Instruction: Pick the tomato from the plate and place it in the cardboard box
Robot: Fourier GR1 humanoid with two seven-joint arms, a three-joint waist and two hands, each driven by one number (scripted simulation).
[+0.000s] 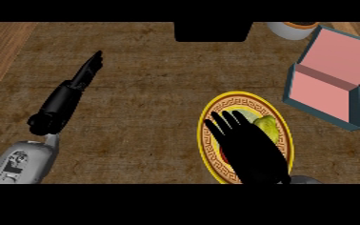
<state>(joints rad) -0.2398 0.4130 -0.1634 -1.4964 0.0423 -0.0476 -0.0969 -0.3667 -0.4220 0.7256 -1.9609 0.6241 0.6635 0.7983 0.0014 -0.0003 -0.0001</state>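
A round plate (211,124) with a yellow rim and a patterned band lies at the lower right of the counter. My right hand (249,148) hovers over it, open, fingers spread and pointing away from me. It covers most of the plate's middle. A yellow-green rounded thing (266,124) shows at the hand's right side, and a thin red sliver (222,153) shows at its left edge. The red one is the tomato. The box (327,78), teal outside and pink inside, stands open to the plate's upper right. My left hand (87,72) rests open at the left.
A black block (213,31) sits at the counter's far edge in the middle. A white round pot (290,29) stands at the far right, just behind the box. A lighter wooden strip (10,43) runs along the far left.
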